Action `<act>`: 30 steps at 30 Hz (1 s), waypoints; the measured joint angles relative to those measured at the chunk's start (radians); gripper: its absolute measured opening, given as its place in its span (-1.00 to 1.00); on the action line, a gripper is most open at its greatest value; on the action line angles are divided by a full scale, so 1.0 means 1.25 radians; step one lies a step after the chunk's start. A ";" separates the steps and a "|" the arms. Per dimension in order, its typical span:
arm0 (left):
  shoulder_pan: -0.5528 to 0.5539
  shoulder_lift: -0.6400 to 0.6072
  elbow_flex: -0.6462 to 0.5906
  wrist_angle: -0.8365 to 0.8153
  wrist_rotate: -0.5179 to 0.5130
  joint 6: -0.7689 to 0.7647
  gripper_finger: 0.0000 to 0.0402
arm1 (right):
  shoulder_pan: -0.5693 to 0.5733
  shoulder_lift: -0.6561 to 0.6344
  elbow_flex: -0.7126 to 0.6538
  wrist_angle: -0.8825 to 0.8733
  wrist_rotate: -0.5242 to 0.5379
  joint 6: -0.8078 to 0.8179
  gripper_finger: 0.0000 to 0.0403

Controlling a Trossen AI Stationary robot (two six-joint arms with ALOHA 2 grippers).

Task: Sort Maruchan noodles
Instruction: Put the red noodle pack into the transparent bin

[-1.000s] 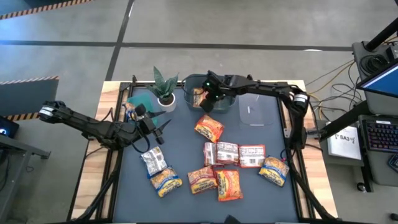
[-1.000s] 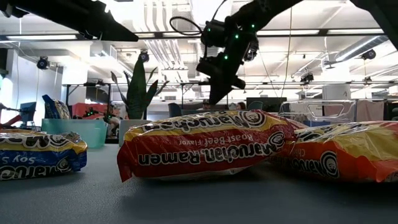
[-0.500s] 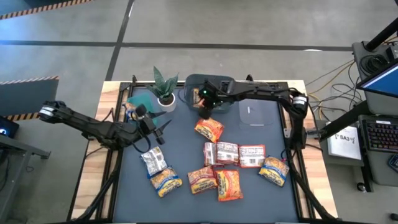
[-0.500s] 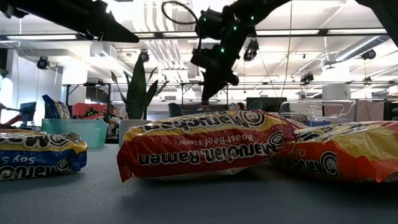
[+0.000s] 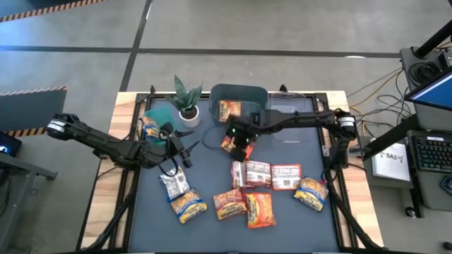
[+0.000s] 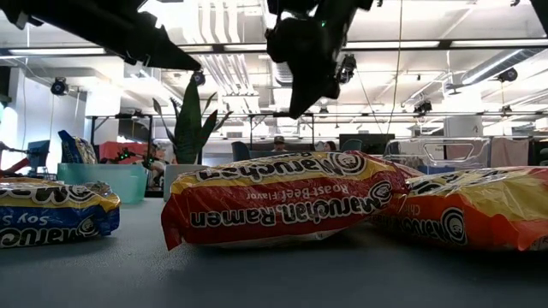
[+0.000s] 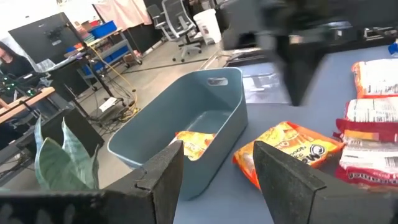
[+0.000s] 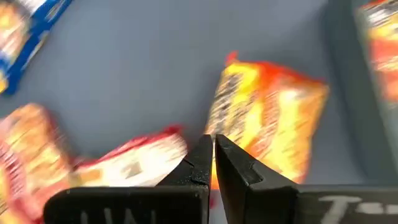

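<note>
crinkly maruchan noodle packets (image 5: 252,174) lie scattered flat, one orange packet (image 5: 229,109) binned.

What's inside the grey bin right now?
The grey bin holds one orange-yellow packet, lying at its left end in the high view. The rest of its floor looks bare, though the part under that packet is hidden.

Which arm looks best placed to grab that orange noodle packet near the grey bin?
The right: its gripper hangs shut right above that orange packet, while the left gripper, open, sits farther off.
</note>
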 joint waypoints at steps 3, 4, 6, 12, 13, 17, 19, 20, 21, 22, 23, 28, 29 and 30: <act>0.000 0.019 0.019 -0.001 0.002 -0.001 -0.12 | 0.036 -0.002 0.000 -0.042 -0.002 0.024 -0.96; 0.000 0.025 0.026 0.000 0.004 -0.001 -0.12 | 0.045 -0.003 0.000 -0.057 -0.002 0.031 -0.96; -0.001 0.038 0.042 0.000 0.004 -0.001 -0.12 | 0.066 -0.008 0.000 -0.083 0.005 0.043 -0.96; -0.002 0.079 0.080 0.000 0.066 -0.005 -0.12 | 0.162 -0.041 -0.015 -0.084 0.078 0.093 -0.96; -0.003 0.088 0.087 -0.001 0.080 -0.008 -0.12 | 0.180 -0.047 -0.018 -0.084 0.092 0.098 -0.96; -0.005 0.129 0.123 0.000 0.137 -0.033 -0.12 | 0.248 -0.073 -0.040 -0.070 0.164 0.135 -0.96; -0.007 0.158 0.142 0.000 0.152 -0.048 -0.12 | 0.278 -0.087 -0.068 -0.042 0.197 0.159 -0.96; -0.010 0.173 0.152 -0.002 0.152 -0.052 -0.12 | 0.292 -0.096 -0.085 -0.024 0.211 0.172 -0.96; -0.012 0.187 0.161 -0.003 0.152 -0.054 -0.12 | 0.304 -0.104 -0.103 -0.010 0.220 0.183 -0.96; -0.017 0.202 0.170 -0.001 0.152 -0.054 -0.12 | 0.316 -0.114 -0.124 0.006 0.229 0.189 -0.96; -0.022 0.214 0.179 0.000 0.152 -0.055 -0.12 | 0.326 -0.124 -0.145 0.022 0.236 0.193 -0.96; -0.048 0.276 0.208 -0.002 0.153 -0.075 -0.12 | 0.357 -0.183 -0.259 0.124 0.239 0.216 -0.96; -0.051 0.289 0.213 -0.001 0.162 -0.077 -0.12 | 0.358 -0.196 -0.282 0.142 0.239 0.221 -0.96; -0.055 0.300 0.217 0.001 0.178 -0.080 -0.12 | 0.360 -0.208 -0.306 0.157 0.239 0.227 -0.96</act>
